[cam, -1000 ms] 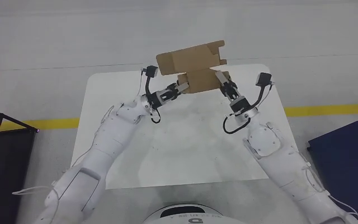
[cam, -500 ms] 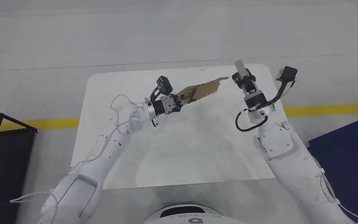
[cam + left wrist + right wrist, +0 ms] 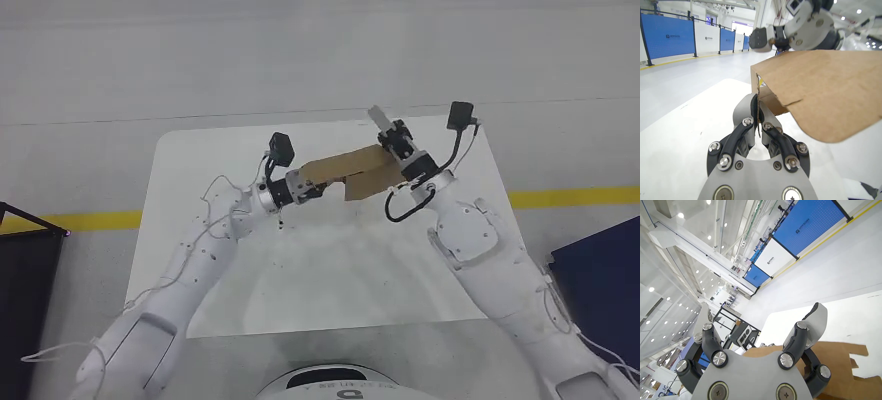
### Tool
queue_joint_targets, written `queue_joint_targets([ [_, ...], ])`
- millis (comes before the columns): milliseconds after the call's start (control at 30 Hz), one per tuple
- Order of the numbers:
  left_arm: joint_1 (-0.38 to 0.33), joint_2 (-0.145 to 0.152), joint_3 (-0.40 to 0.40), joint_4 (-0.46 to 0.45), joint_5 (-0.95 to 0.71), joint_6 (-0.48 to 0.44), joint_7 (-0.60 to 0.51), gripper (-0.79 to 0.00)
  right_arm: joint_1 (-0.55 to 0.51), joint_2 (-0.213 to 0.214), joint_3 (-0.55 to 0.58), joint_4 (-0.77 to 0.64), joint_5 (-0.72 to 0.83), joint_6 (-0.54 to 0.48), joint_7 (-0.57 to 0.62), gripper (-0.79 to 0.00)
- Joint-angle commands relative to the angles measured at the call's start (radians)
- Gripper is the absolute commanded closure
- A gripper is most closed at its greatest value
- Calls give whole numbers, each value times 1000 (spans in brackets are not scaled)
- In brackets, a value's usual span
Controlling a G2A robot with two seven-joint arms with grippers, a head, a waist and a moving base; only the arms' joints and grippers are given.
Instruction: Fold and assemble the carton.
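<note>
Right end effector (image 3: 388, 122) is back over the carton (image 3: 360, 170); only the left end effector (image 3: 312, 186) has a grip on it.
Versus 0.5 s ago, the right arm has swung from about 2 o'clock of the bench (image 3: 300, 280) in to the carton's 3 o'clock end. Its fingers are spread wide, point to 12 o'clock and hold nothing; can't tell whether the wrist touches the cardboard. The carton was near edge-on and now shows a broad face. The left end effector is clamped tight on the carton's 9 o'clock edge, with the cardboard pinched between the pads (image 3: 754, 106) and held off the bench. The carton sits at the bench's 12 o'clock side, near the far edge. The widest stretch of bench runs from the carton toward 6 o'clock.
</note>
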State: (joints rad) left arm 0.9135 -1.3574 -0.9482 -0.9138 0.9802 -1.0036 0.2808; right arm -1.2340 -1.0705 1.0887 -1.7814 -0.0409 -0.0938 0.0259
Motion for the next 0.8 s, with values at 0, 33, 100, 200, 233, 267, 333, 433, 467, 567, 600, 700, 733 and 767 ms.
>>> queue_joint_targets([
  [0,-13,-6,6,23,-69,-9,-29,0,-3,0,3,-8,8,0,45,-785],
  [33,-19,-9,10,28,-99,-9,-42,0,-5,1,7,-14,10,0,68,-785],
  [100,-30,-12,15,41,-141,-9,-68,0,-12,2,16,-26,11,-3,108,-785],
  [200,-42,-13,14,54,-193,-9,-87,0,-30,3,45,-49,23,-13,121,-785],
  [233,-43,-12,14,55,-211,-9,-90,0,-39,4,61,-59,38,-23,120,-785],
  [267,-44,-10,14,55,-232,-9,-93,0,-50,5,79,-67,52,-33,119,-785],
  [333,-41,-5,16,50,-284,-9,-98,0,-77,9,121,-82,91,-60,124,-785],
  [433,-43,11,15,46,-343,-9,-116,0,-119,14,197,-90,157,-92,126,-785],
  [467,-43,17,13,42,-353,-9,-118,0,-133,16,221,-92,177,-101,130,-785],
  [567,-32,38,10,14,-365,-9,-108,0,-168,20,282,-92,229,-114,163,-785],
  [600,-27,45,11,2,-370,-9,-101,0,-176,22,295,-91,238,-107,184,-785],
  [700,-11,66,22,-35,-402,-9,-92,0,-182,27,316,-83,275,-104,294,-785],
  [733,-9,74,27,-42,-410,-9,-99,0,-179,29,319,-78,287,-131,360,-785],
  [767,-8,81,36,-51,-417,-9,-113,0,-176,32,325,-64,311,-173,430,-785],
])
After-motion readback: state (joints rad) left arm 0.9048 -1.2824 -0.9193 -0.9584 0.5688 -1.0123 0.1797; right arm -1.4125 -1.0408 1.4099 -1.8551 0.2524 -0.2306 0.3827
